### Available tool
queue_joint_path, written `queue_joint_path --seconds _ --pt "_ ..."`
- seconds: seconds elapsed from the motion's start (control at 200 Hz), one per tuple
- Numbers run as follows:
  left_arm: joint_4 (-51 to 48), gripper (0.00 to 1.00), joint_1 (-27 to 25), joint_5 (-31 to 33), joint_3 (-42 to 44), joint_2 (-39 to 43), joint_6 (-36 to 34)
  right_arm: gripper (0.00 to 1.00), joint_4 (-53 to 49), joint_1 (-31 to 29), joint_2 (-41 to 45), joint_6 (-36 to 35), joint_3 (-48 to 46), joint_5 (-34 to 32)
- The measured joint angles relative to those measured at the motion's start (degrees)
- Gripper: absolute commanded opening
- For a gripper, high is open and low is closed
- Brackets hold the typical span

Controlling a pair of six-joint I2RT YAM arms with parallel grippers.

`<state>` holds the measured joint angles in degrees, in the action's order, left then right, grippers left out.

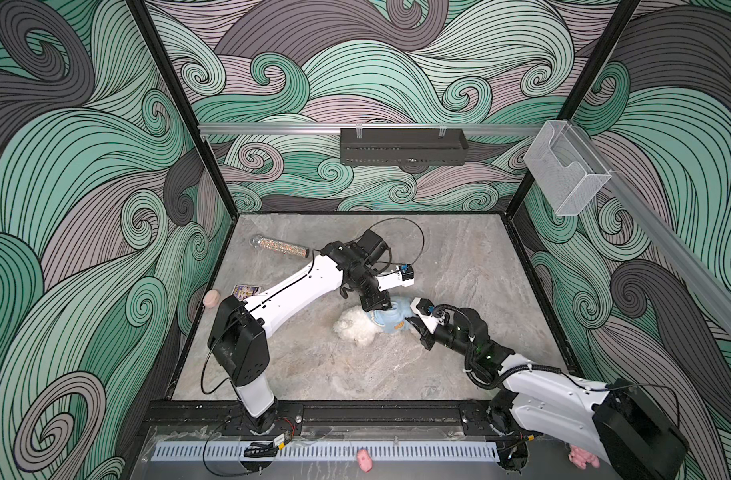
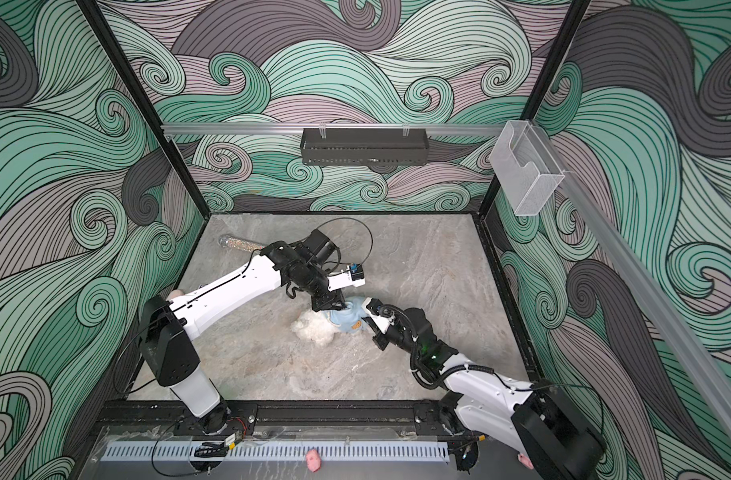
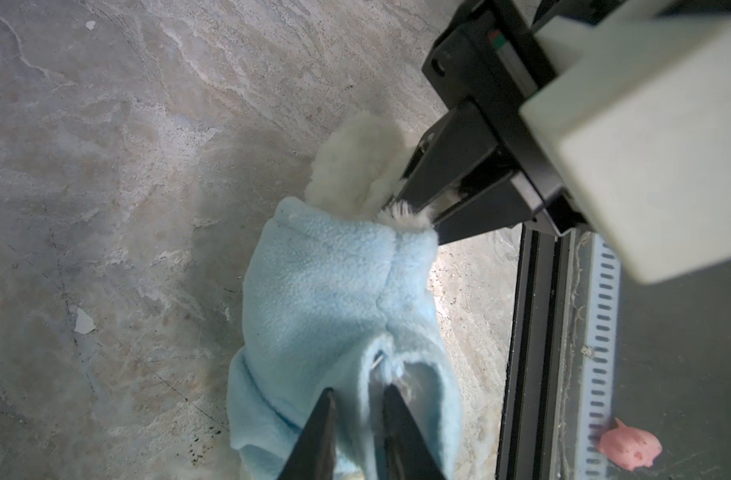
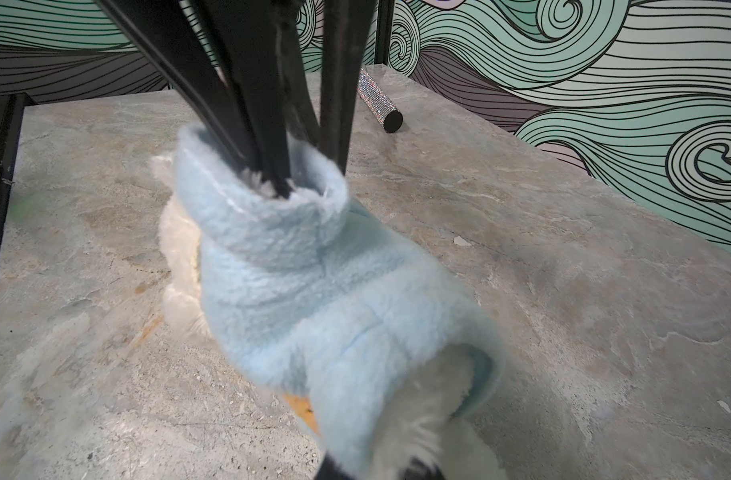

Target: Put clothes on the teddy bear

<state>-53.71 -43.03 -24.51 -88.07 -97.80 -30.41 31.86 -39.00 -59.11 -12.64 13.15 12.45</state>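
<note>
The teddy bear, likely light and limp, lies at the middle of the counter, half inside a blue fleece jacket, best held by a limb, where the right claw clenches its fur, while the left claw straddles the cuff, grip unclear.

Teddy bear: fluffy white plush, lying on worktop near its middle in both top views. Face not visible. Light blue fleece garment covers bear's right-hand end. Bare white fur spills out at left-hand end. One garment cuff stands upright, mouth open. Small orange patch on garment. White fur also shows at garment's lower opening.
</note>
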Motion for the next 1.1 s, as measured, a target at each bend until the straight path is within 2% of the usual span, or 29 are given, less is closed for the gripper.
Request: queue_joint_path --seconds 0.255,0.58,0.9,1.096 --pt "-0.07 0.38 -0.74 -0.44 0.0 -1.92 -0.72 0.0 0.48 0.0 -0.85 3.45 0.13 0.02" --pt "1.07 0.46 -1.29 0.04 0.13 -3.37 -1.2 0.0 -2.54 0.13 -4.28 16.44 4.28 -0.68" --pt "3.61 0.47 -2.38 6.21 0.57 -5.55 -1.84 0.0 -5.6 0.76 -5.68 33.07 5.79 0.39" --pt "4.74 0.48 -3.41 10.14 0.52 -5.73 -0.85 0.0 -5.66 1.05 -6.51 35.74 5.79 0.57"
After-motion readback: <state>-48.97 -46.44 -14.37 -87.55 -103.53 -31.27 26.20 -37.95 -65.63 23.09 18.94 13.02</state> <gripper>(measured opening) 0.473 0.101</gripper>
